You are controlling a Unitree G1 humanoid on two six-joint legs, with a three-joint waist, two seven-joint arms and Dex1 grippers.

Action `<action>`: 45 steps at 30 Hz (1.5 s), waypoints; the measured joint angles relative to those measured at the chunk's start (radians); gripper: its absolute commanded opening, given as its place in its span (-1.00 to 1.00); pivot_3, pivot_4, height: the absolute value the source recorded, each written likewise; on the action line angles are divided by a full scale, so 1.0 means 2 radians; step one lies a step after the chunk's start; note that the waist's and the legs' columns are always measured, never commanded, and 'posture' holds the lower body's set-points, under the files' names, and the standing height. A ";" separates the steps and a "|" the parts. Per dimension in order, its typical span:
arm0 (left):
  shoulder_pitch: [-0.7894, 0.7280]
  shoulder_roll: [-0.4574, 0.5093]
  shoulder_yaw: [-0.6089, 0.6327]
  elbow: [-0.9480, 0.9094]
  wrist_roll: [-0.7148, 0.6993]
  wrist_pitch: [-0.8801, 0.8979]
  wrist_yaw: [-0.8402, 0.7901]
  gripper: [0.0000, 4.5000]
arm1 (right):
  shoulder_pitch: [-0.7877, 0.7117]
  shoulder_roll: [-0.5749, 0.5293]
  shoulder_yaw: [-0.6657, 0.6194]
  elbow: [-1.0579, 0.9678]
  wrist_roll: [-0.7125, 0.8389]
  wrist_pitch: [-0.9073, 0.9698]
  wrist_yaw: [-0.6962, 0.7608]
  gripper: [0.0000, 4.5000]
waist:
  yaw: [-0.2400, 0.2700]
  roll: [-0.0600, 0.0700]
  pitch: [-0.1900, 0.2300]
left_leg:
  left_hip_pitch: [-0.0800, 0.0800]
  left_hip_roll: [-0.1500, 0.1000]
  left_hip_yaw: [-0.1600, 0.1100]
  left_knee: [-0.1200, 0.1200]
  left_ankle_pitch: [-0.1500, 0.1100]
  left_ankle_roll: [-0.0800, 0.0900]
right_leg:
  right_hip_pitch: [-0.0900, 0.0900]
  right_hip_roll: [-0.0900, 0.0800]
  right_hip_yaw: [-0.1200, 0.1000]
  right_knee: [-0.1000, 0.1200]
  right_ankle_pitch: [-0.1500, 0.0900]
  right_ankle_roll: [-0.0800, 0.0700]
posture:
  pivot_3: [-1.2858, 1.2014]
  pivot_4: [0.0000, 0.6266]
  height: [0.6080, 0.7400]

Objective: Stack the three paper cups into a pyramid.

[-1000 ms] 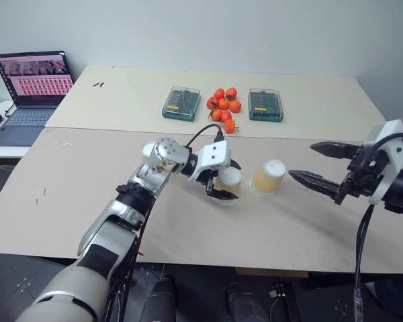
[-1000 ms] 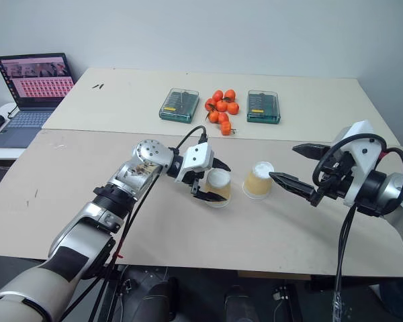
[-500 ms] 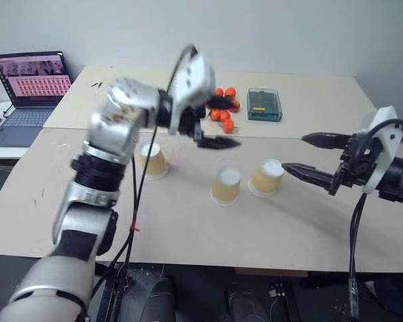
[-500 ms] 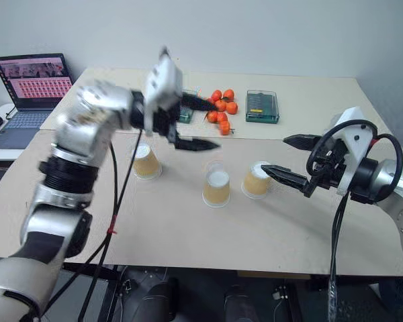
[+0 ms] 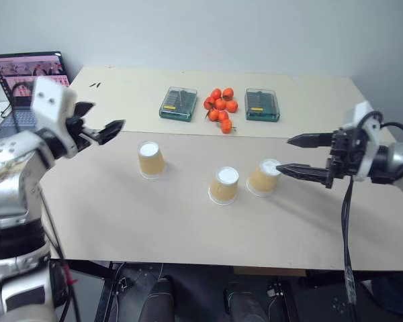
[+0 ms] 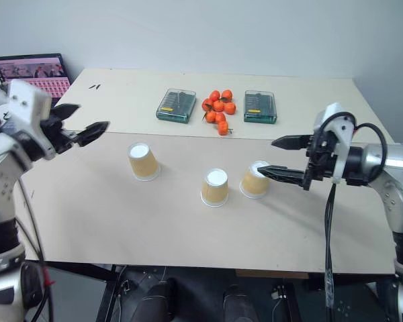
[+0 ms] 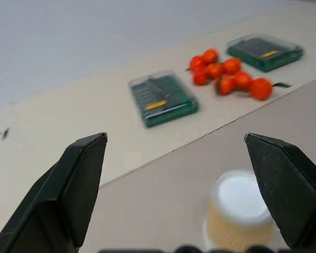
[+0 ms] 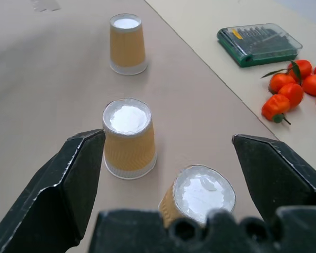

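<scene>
Three paper cups stand upside down, white bases up, in a loose row on the brown table: the left cup, the middle cup and the right cup. None rests on another. My left gripper is open and empty, raised above the table's left edge, well left of the left cup. My right gripper is open and empty, its lower fingertip close beside the right cup. In the right wrist view the middle cup and the left cup lie beyond the fingers.
Two clear-lidded green boxes flank a heap of orange fruits on the lighter far table. A laptop sits open at the far left. Bare table lies in front of the cups.
My left gripper has drawn off the middle cup, risen and swung far to the left, leaving that cup standing. My right gripper has edged closer to the right cup.
</scene>
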 measured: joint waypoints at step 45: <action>-0.039 -0.138 -0.171 0.317 0.020 -0.342 0.015 0.11 | 0.070 -0.075 -0.114 -0.102 0.025 0.092 -0.021 1.00 | 0.008 0.000 0.000 | -0.001 0.002 0.002 0.000 0.000 0.000 | 0.000 0.000 -0.003 0.000 0.000 -0.001 | 0.03 -0.52 0.88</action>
